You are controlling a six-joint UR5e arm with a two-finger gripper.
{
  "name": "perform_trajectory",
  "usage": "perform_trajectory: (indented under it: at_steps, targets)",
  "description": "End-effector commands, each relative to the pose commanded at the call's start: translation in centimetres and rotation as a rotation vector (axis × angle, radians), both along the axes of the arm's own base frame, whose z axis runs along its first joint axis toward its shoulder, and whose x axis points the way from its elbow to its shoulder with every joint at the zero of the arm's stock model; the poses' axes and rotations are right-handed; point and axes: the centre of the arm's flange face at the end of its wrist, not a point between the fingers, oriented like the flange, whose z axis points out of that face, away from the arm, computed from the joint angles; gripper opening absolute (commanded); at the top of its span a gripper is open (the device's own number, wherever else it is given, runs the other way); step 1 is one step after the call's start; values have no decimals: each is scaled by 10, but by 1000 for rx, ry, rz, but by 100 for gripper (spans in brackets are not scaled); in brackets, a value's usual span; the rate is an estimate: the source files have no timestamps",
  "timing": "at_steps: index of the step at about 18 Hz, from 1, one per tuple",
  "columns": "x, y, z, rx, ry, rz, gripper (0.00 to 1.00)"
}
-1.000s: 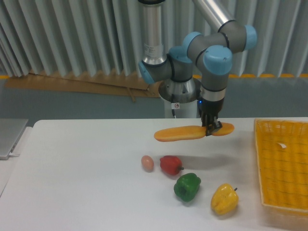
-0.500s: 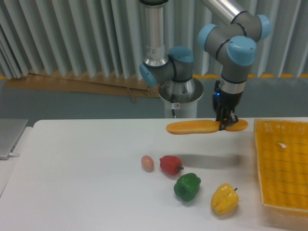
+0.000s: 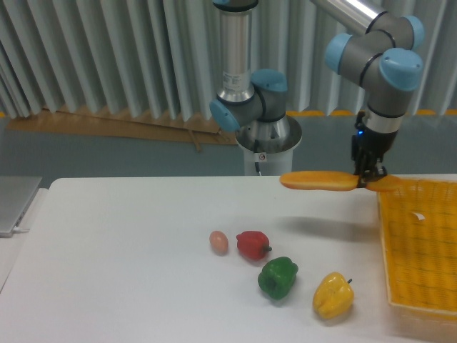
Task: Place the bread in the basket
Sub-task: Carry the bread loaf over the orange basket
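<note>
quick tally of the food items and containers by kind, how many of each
Long orange-tan baguette loaf, held in the gripper: 1
Bell peppers, red, green, yellow: 3
Small tan egg: 1
Yellow woven basket: 1
Total: 6

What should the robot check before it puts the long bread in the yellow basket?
1. Bread pinched in the gripper: ok.
2. Bread lifted off the table: ok, its shadow lies below.
3. Bread fully over the basket: not ok, most hangs left of the rim.
4. Basket has room: ok, only a white tag shows.
5. Peppers and egg out of the way: ok.
</note>
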Motion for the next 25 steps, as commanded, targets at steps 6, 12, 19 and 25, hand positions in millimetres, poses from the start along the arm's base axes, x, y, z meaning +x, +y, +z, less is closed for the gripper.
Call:
perform_trajectory:
  at_steps: [6,12,19,25]
  targets:
    - [-51,-41,-14,8,-10,-42,29]
    - [-69,-36,-16,-28,-7,-82,27]
    - [-112,-40,-45,-26,7,-74,26]
    - [-121,-50,-59,-13,4,-147,26]
